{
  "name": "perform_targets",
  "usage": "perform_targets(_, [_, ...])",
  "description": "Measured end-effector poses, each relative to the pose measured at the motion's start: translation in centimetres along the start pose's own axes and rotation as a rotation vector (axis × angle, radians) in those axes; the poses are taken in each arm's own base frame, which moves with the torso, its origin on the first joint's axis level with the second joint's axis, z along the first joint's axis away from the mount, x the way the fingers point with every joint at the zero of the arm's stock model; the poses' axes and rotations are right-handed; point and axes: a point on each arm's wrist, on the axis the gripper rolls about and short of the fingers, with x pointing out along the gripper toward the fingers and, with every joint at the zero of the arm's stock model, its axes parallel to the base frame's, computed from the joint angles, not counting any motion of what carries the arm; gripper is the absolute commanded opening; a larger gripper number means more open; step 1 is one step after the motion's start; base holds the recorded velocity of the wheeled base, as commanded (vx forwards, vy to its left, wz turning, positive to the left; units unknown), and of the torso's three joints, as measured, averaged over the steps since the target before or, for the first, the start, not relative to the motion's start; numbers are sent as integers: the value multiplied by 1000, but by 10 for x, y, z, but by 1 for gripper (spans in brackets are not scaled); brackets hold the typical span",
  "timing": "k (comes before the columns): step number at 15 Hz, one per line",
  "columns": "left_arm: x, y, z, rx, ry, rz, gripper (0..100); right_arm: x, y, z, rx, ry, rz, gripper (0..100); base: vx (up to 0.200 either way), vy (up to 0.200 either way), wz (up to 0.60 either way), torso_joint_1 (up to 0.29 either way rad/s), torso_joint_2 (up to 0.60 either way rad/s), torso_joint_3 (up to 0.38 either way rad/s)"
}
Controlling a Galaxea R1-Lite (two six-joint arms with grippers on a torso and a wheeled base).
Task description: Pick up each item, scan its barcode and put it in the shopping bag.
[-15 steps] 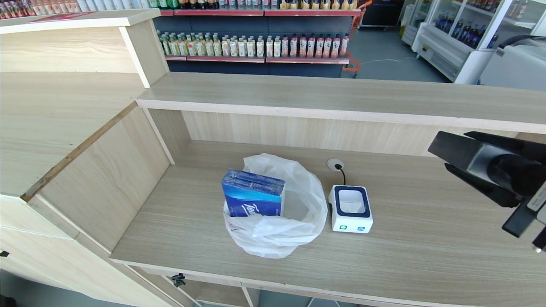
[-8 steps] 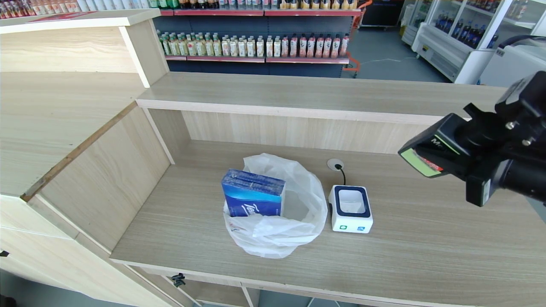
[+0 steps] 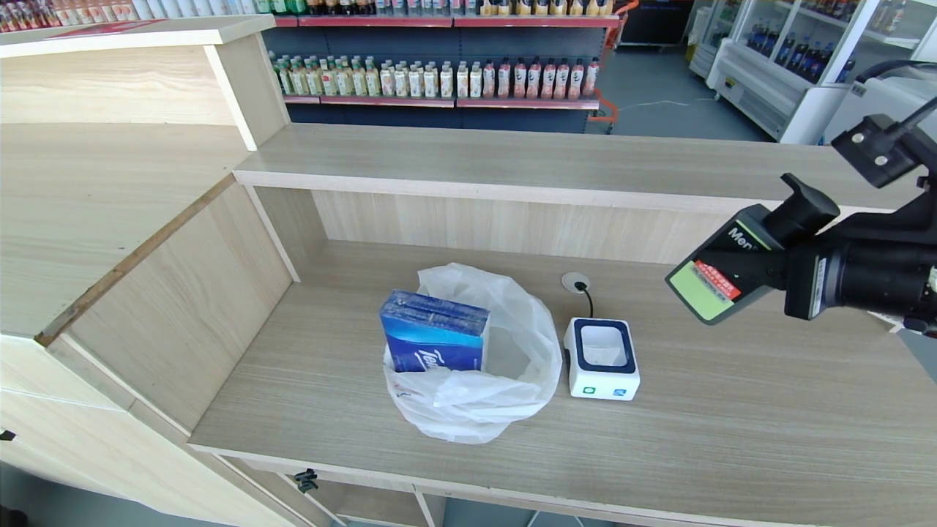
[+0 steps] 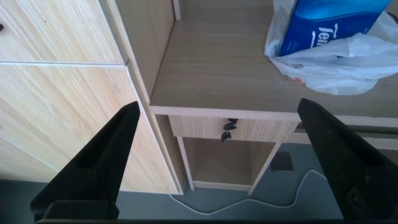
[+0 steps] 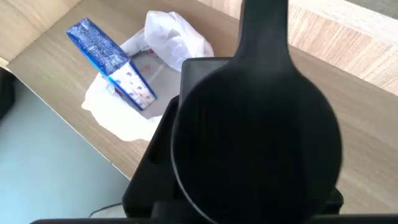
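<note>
A white plastic shopping bag (image 3: 521,329) lies open on the wooden counter (image 3: 732,410), with a blue tissue pack (image 3: 433,333) standing in it. Just right of the bag sits the white barcode scanner (image 3: 602,359) with a dark blue rim. My right gripper (image 3: 787,249) is shut on a black pump bottle with a green and red label, held in the air to the right of and above the scanner. In the right wrist view, the bottle (image 5: 158,165) hides much of the counter; the bag (image 5: 174,37) and pack (image 5: 112,62) lie beyond. My left gripper (image 4: 219,109) stands open below the counter's front edge.
A raised ledge (image 3: 585,165) runs along the back of the counter, and a tall wooden side wall (image 3: 183,293) closes its left end. The scanner's cable goes into a grommet (image 3: 575,281). A drawer with a key (image 4: 227,127) sits under the counter front.
My right gripper has swung the black bottle down and leftward, turning it so the green and red label faces out. Bag, pack and scanner have not moved.
</note>
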Motion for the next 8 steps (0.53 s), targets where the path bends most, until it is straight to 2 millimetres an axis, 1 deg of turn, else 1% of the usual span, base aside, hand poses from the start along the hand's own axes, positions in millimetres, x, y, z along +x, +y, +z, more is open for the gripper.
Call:
perform_targets(2, [0,0,0,0,0,0,100,3,-5,-2,17,13,-16,0,0,0,0,0,0,0])
perform_targets(5, [0,0,0,0,0,0,100,5,-11,-1,20,12,-37,0,0,0,0,0,0,0])
perform_targets(8, [0,0,0,0,0,-1,100,6,-13,1,19,7,-43,0,0,0,0,0,0,0])
